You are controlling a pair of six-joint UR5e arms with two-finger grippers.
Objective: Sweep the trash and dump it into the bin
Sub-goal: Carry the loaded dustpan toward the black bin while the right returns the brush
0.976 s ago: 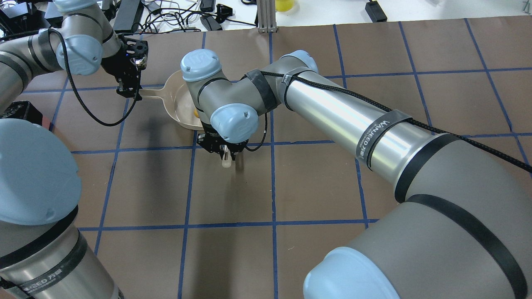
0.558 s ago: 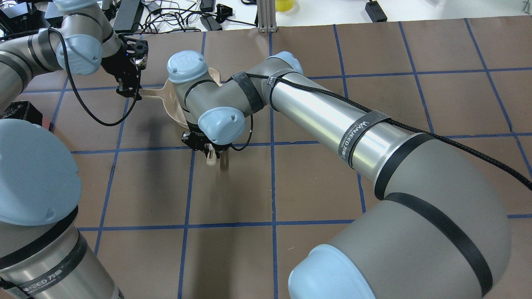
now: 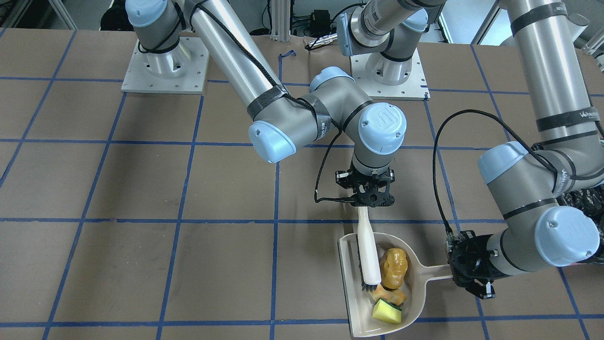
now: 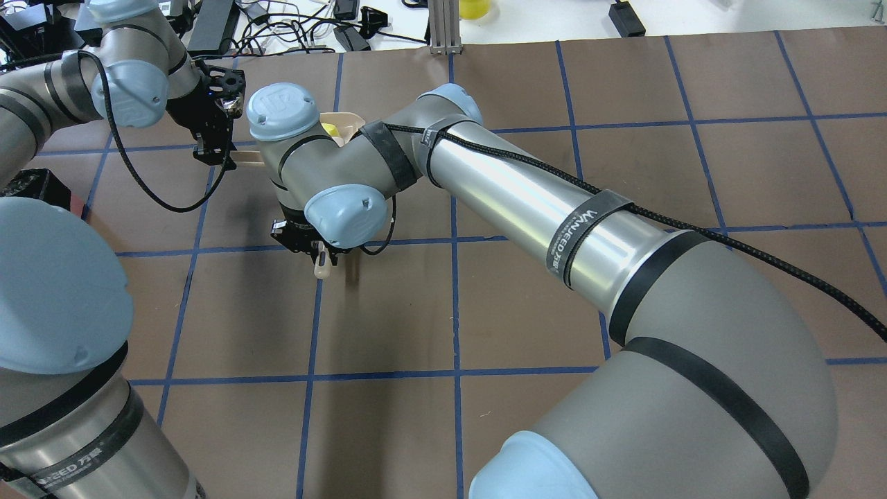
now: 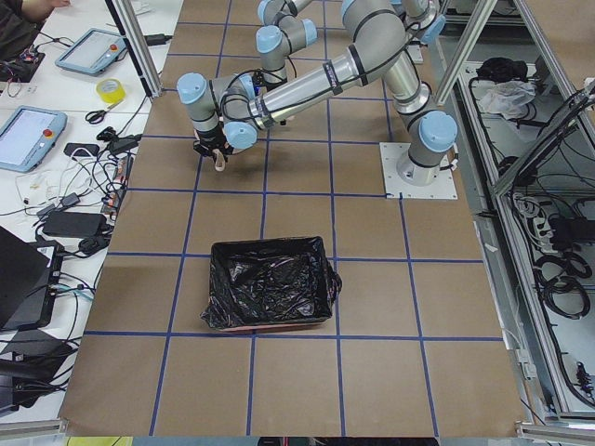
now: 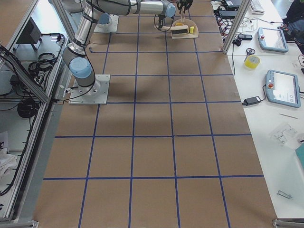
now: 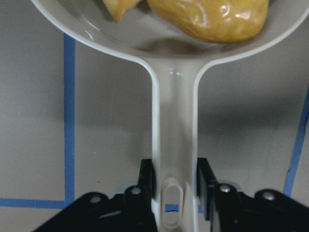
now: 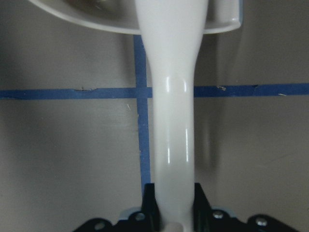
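The beige dustpan (image 3: 358,311) is held above the table with all three trash items in it: a golden-brown lump (image 3: 394,269), an orange-cream crescent piece (image 3: 388,296) and a yellow sponge (image 3: 386,313). My left gripper (image 3: 472,276) is shut on the dustpan's handle (image 7: 174,121). My right gripper (image 3: 370,198) is shut on a white brush (image 3: 368,250), whose bristles (image 3: 369,286) rest inside the pan beside the lump. In the overhead view my right arm hides most of the pan; only the sponge (image 4: 331,129) shows. The black-lined bin (image 5: 270,297) stands apart, nearer my left end of the table.
Brown table cover with a blue tape grid. Cables, tablets and a tape roll (image 5: 110,90) lie on the white bench past the far edge. Aluminium frame posts (image 4: 443,28) stand at the table's far edge. Both arm bases (image 3: 165,66) sit on my side.
My right gripper moved left across the overhead view with the brush, and its arm now covers more of the dustpan. My left gripper kept its hold and place.
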